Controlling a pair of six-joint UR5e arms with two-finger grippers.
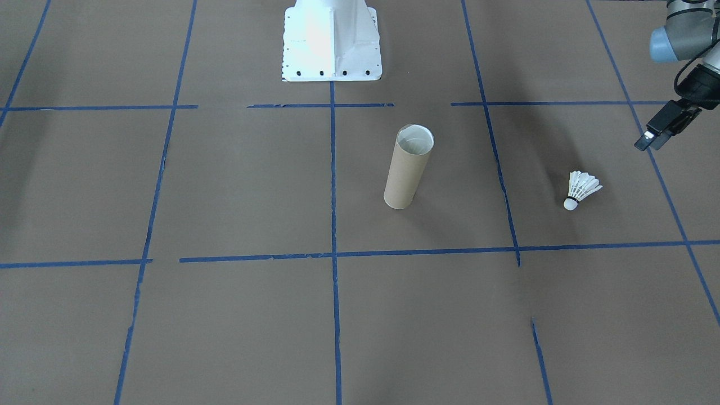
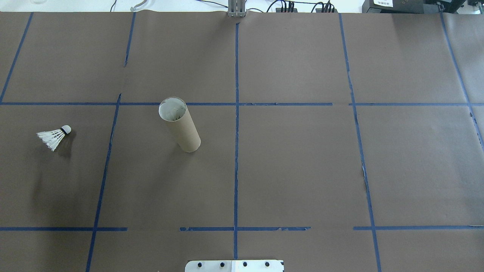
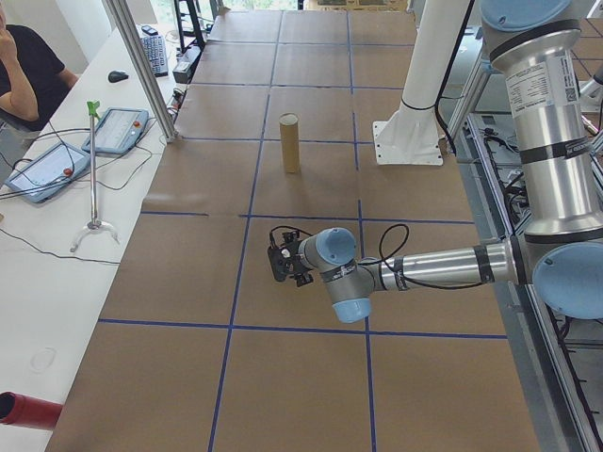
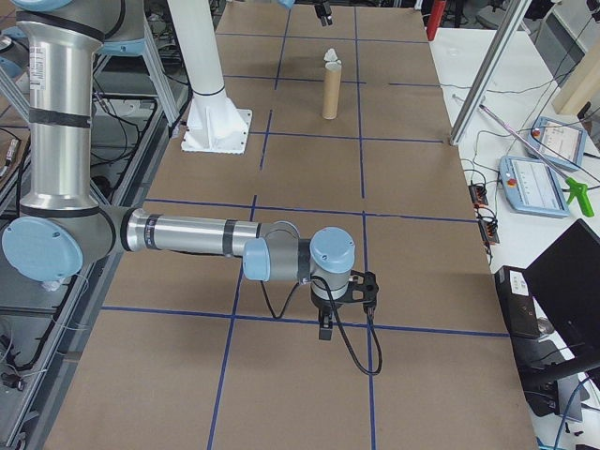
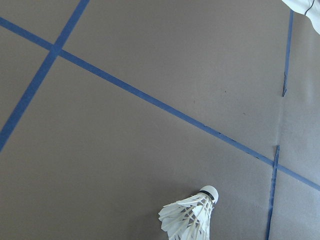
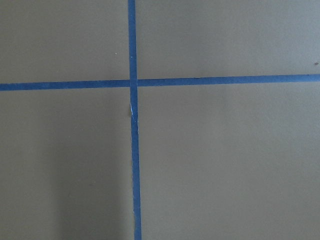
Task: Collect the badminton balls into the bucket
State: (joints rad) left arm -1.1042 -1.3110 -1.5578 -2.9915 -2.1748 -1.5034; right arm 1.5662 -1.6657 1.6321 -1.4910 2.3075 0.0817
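Technician A: Where does the shuttlecock (image 1: pixel 581 189) lie?

Technician B: It lies on its side on the bench (image 1: pixel 253 315), on the robot's left half, well apart from the tube (image 1: pixel 408 166). The tube stands upright near the centre line with its mouth up. The long axis of the shuttlecock runs roughly level with the bench; the cork tip points toward the tube and the operators' side, and the feathers point away.

Technician A: Which arm is nearer?

Technician B: The left arm. The left claw (image 1: pixel 652 138) hangs above the bench near the shuttlecock, further out on the left side and toward the robot's base. The left wrist view shows the shuttlecock at the bottom edge of its frame, so the claw is not yet centred over it. The right claw (image 4: pixel 324 323) hangs over bare bench on the far side, well apart from both things.

Technician A: State of each claw?

Technician B: Neither can be determined. The left claw shows only edge-on in the front view; the right claw shows in 1 side view only.
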